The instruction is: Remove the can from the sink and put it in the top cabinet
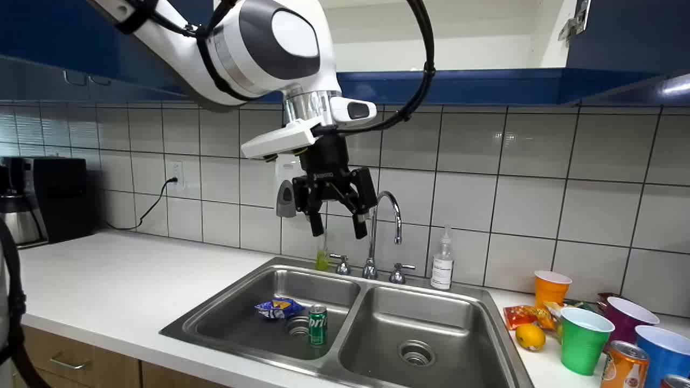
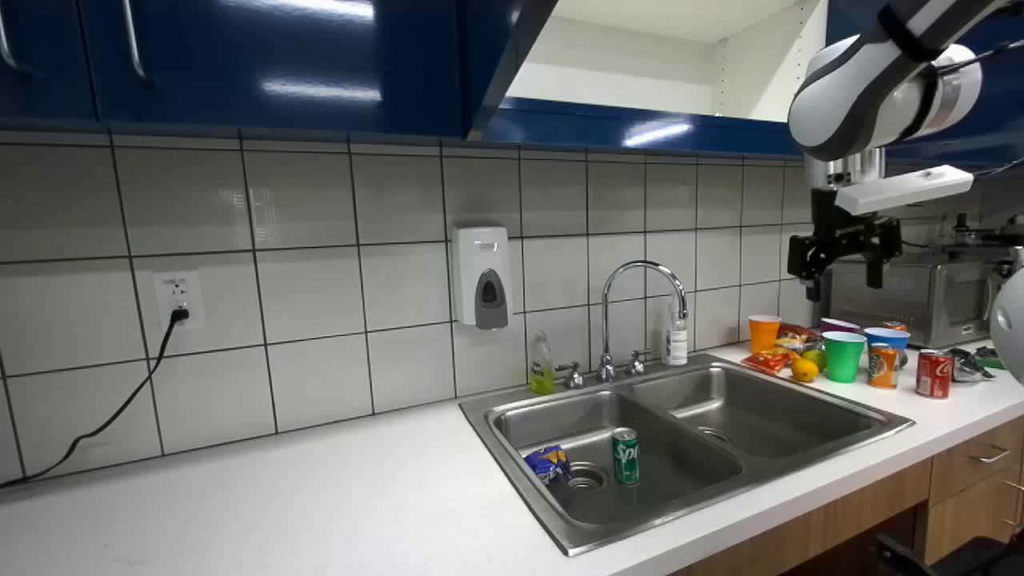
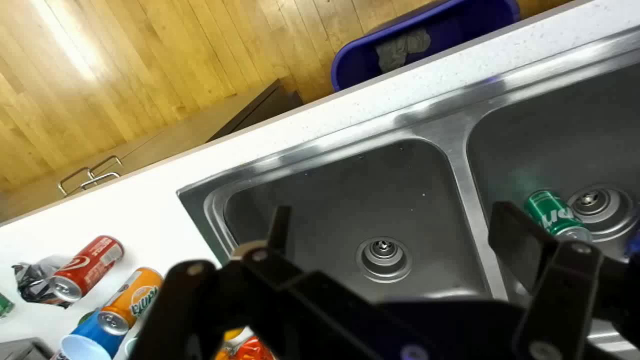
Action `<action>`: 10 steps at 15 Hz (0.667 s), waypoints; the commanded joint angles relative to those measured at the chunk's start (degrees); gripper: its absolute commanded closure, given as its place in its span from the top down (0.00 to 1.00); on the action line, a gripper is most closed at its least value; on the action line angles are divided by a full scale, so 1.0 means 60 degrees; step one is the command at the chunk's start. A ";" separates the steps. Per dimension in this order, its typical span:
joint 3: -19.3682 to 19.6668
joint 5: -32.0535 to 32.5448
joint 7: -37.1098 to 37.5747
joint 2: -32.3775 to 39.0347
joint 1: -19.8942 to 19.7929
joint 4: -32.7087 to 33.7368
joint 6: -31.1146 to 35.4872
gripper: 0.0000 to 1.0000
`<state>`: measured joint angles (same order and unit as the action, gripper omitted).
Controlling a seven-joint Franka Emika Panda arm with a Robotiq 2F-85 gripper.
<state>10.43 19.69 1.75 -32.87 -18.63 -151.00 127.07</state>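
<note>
The gripper [image 1: 338,230] hangs above the sink [image 1: 377,345], its fingers [image 1: 360,227] spread wide apart. Lower, the green can [image 1: 318,326] stands upright in the basin [image 1: 242,330] seen on the left in both exterior views, just beside the drain [image 1: 297,326] and near a crumpled blue-purple packet [image 1: 280,307]. Farther back, above the chrome faucet [image 1: 372,248], the top cabinet [image 1: 469,51] stands open, its white interior showing.

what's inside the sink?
One basin holds an upright green can, a blue packet and a drain; the other basin shows its own drain. Floor beneath can and packet is bare.
</note>
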 commanded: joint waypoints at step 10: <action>-0.0047 -0.0389 -0.0177 0.1170 0.0681 -0.0494 0.1531 1.00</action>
<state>10.42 19.00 1.75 -29.35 -16.01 -153.01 132.04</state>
